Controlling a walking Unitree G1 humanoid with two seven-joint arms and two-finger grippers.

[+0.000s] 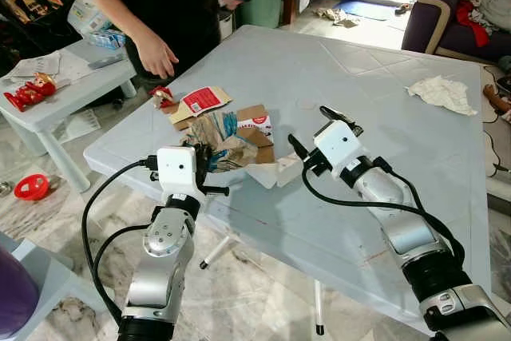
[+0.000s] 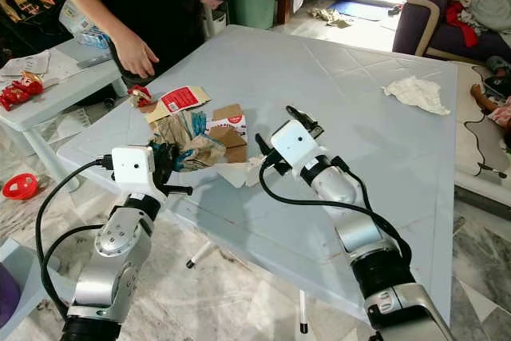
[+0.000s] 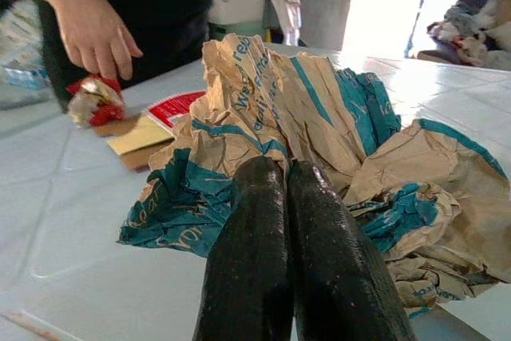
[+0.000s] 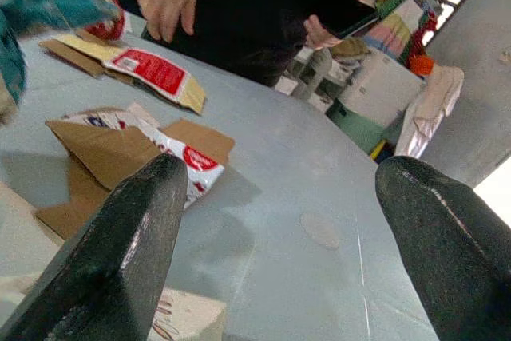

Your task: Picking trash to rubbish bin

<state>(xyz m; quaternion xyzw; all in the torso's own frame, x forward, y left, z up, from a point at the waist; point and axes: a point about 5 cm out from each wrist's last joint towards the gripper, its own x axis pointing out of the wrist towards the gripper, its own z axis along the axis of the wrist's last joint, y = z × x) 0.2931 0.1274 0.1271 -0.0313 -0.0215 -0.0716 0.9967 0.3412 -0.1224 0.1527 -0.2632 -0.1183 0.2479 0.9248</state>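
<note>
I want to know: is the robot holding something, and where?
Left gripper pinches the crumpled paper bag at its near edge. Right gripper is open, holding nothing.

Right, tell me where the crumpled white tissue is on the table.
The crumpled white tissue lies alone near the far right edge of the pale blue table, on the robot's right, beyond the right claw and well apart from the crumpled brown-and-teal paper bag.

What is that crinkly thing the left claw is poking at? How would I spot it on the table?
On the big pale blue table, look at the litter heap near the robot's edge. At the tip of the left claw lies the crumpled paper bag. It is brown with teal print and balled up, while the cardboard pieces beside it are flat and the tissue is white.
</note>
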